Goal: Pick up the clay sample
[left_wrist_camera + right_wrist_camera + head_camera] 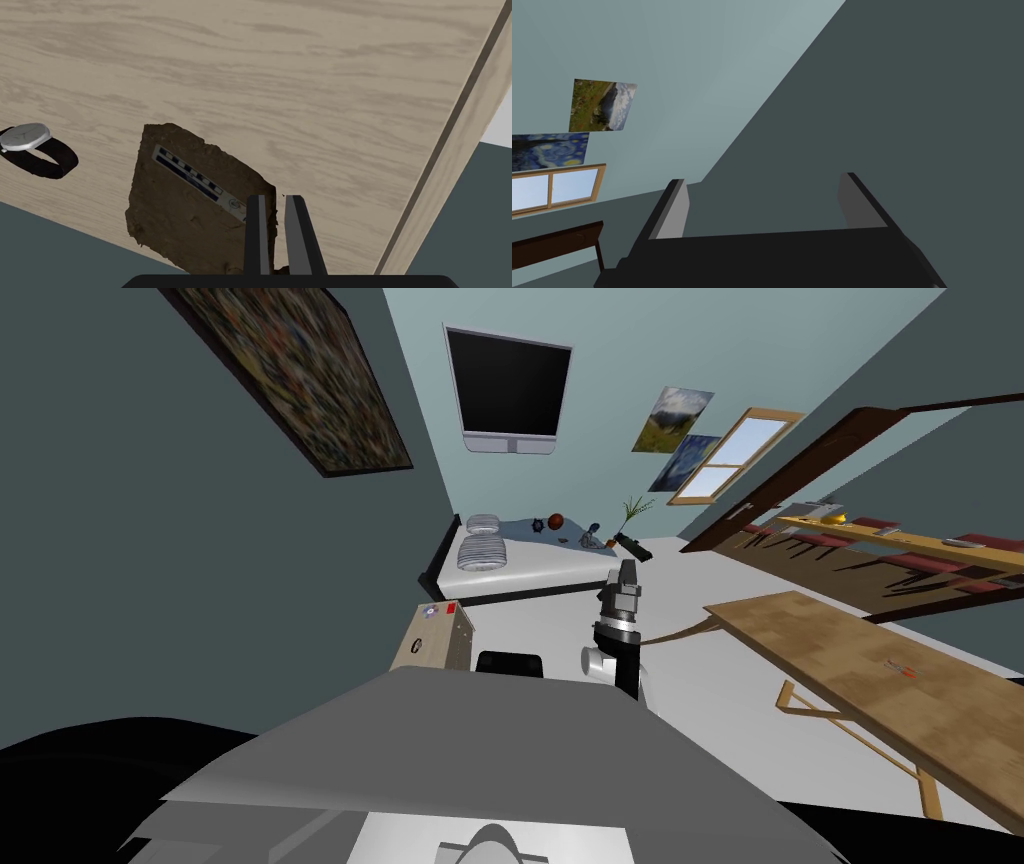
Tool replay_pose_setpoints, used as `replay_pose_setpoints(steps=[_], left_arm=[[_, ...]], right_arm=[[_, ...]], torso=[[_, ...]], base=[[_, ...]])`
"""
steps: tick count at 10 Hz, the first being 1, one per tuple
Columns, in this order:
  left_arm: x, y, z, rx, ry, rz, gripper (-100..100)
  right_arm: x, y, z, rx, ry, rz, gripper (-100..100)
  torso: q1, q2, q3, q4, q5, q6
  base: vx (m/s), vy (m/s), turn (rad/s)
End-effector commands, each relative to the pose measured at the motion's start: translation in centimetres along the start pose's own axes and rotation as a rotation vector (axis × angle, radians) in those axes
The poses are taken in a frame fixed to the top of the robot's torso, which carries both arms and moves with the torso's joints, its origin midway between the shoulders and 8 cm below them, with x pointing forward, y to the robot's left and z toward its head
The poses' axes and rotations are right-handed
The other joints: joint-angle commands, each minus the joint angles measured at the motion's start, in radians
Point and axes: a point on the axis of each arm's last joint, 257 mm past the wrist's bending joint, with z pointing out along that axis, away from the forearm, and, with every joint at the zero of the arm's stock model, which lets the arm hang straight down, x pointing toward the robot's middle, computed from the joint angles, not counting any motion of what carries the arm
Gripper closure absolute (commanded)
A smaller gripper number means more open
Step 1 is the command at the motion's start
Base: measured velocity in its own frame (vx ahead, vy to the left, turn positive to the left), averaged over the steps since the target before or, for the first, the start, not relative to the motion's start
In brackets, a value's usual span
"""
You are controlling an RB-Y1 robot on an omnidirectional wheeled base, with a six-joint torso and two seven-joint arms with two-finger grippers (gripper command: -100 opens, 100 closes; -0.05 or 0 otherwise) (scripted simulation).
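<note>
The clay sample (190,215) is a flat, rough brown slab with a white and blue label strip. It lies on a pale wood-grain top (300,75), close to that top's edge. My left gripper (277,197) is at the slab's corner, and its two fingers stand close together with the slab's thin edge pinched between them. My right gripper (764,200) is open and holds nothing. In the head view the right gripper (627,578) is raised in front of me, over the floor.
A wristwatch (30,145) with a black strap lies on the same top, apart from the slab. A small wooden cabinet (435,638) stands beside the bed (520,563). A long wooden table (880,678) runs along the right.
</note>
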Motion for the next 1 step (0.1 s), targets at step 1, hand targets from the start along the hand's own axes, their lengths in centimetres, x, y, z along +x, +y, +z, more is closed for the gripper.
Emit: replay_pose_setpoints(steps=[1], left_arm=[[0.0, 0.0, 0.0, 0.0, 0.0, 0.0, 0]], right_arm=[[0.0, 0.0, 0.0, 0.0, 0.0, 0.0, 0]], torso=[[0.0, 0.0, 0.0, 0.0, 0.0, 0.0]], base=[[0.0, 0.0, 0.0]])
